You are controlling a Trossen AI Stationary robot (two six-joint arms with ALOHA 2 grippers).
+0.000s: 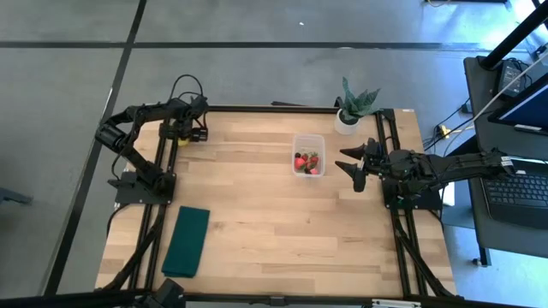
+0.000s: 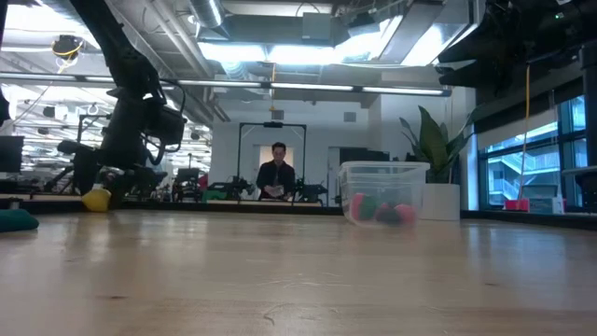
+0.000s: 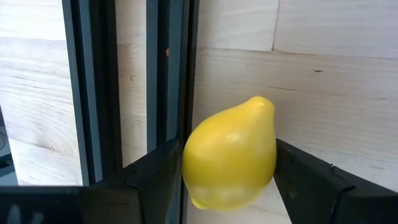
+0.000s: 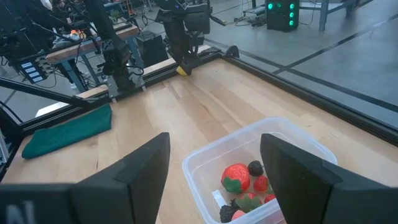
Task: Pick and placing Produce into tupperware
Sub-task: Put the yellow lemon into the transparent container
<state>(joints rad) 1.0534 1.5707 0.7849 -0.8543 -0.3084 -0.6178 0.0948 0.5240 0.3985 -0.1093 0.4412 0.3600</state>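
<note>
A: Where is the last piece of produce now?

B: The small yellow lemon-shaped fruit piece [image 3: 230, 155] lies at the far left corner of the wooden table [image 1: 257, 231], just beside the dark frame rail [image 3: 106, 87]. The left gripper [image 1: 195, 130] is down on it. In the left wrist view its two fingers stand spread, one on each side of the fruit, and I cannot tell if they already touch it.

A: How does the fruit lie between them?

B: Its pointed end shows away from the wrist, so I judge that the long axis runs along the fingers and the jaws will close across the narrow width.

A: And the small clear rectangular plastic tub [image 1: 308, 155]?

B: It stands well apart to the right, far half of the table, with red and dark pieces inside. The right gripper [image 1: 357, 167] waits just beside it, fingers partly open and empty. The left arm is nearer to the lemon.
</note>
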